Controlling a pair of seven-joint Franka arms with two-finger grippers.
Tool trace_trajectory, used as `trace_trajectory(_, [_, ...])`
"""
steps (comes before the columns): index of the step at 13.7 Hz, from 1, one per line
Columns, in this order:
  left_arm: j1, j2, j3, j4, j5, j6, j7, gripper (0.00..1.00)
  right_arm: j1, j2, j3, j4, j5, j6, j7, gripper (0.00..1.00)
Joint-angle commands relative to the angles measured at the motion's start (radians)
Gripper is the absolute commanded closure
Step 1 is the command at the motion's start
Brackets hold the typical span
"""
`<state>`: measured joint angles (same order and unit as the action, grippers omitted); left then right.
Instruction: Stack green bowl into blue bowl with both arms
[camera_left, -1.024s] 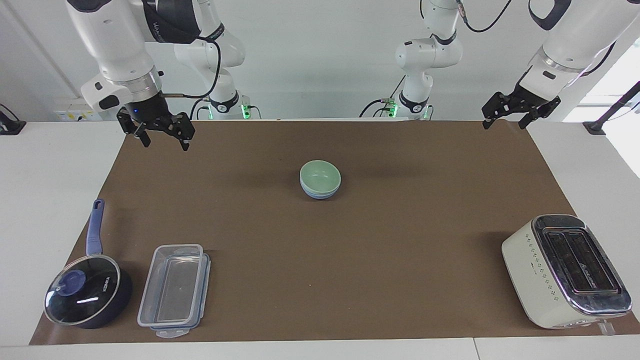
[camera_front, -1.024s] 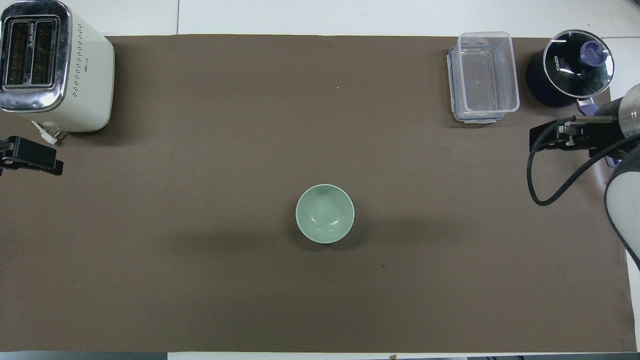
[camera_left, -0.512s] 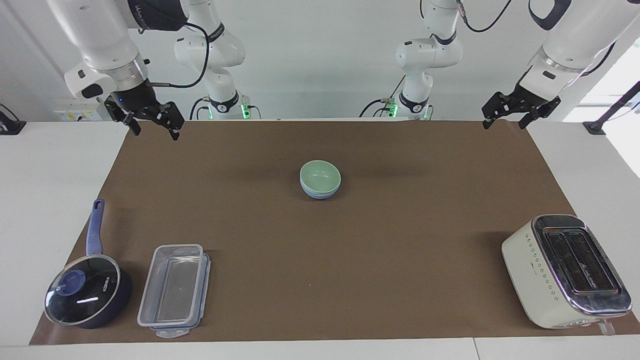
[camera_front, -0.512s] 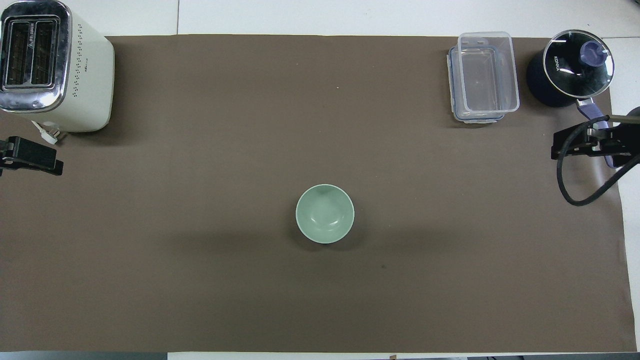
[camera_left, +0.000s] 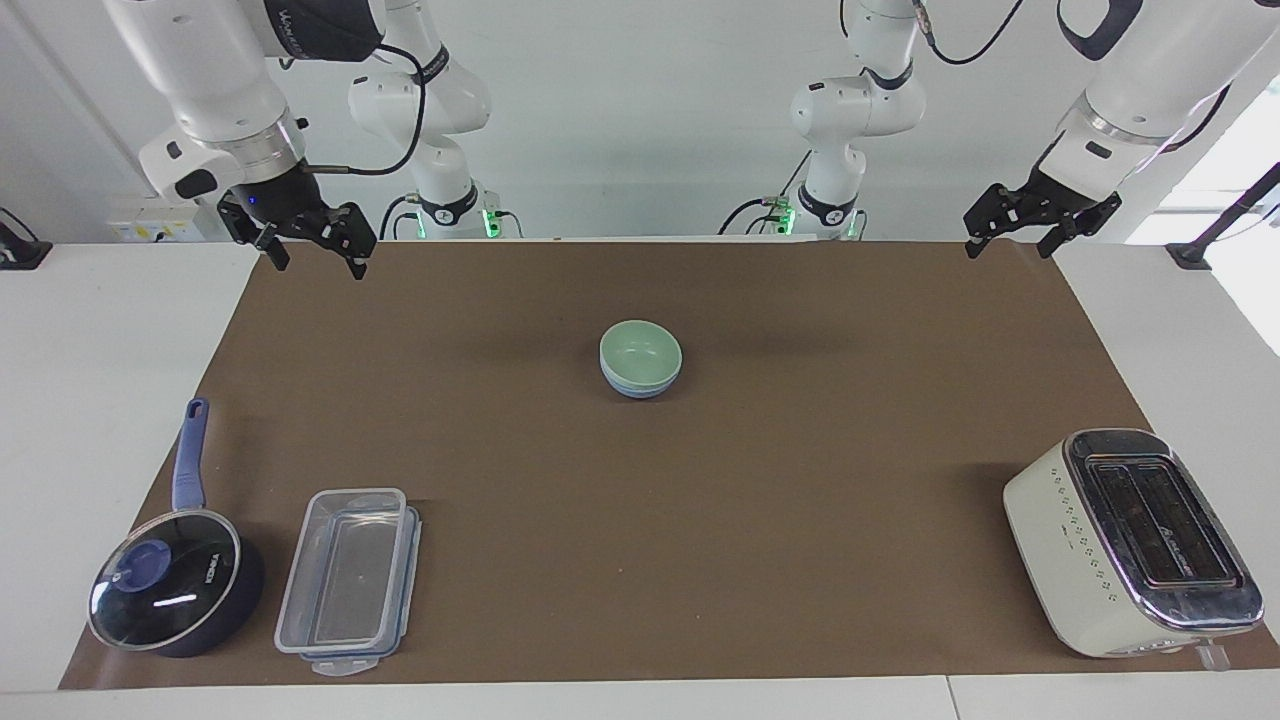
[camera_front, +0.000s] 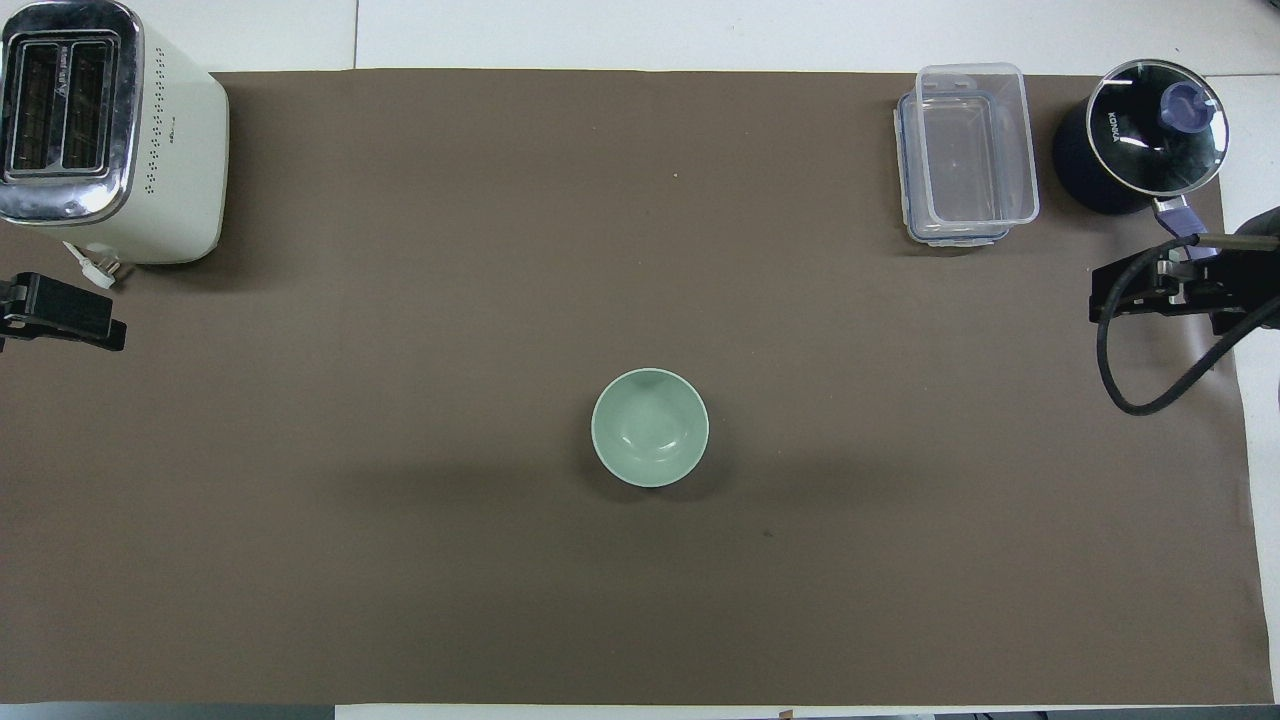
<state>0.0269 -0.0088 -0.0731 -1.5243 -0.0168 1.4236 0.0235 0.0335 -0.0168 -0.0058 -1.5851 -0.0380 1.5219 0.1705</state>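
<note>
Nested already: small glossy mint-green bowl (camera_left: 641, 351) seated inside the matching sky-blue bowl (camera_left: 636, 386) mid-table, so apparently nothing left to carry. Left gripper (camera_left: 1012, 237) raised over the middle of the mat's left edge, right gripper (camera_left: 312, 250) likewise at the right edge, both spread wide, holding nothing

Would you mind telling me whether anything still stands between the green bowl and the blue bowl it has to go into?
Nothing visible does: the green bowl already sits nested in the blue bowl at mid-table. Both hands are raised and apart from the stack, the right hand and the left hand each over its own end.
</note>
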Motion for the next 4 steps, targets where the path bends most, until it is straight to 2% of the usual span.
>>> trace_trajectory(1, [0.01, -0.03, -0.002, -0.036, -0.005, 0.017, 0.01, 0.0, -0.001, -0.002, -0.006, -0.001, 0.018, -0.016, -0.023, 0.0])
trace_trajectory(4, [0.01, -0.028, -0.002, -0.036, -0.005, 0.018, 0.01, 0.0, 0.0, -0.002, -0.006, 0.0, 0.018, -0.006, -0.022, 0.0])
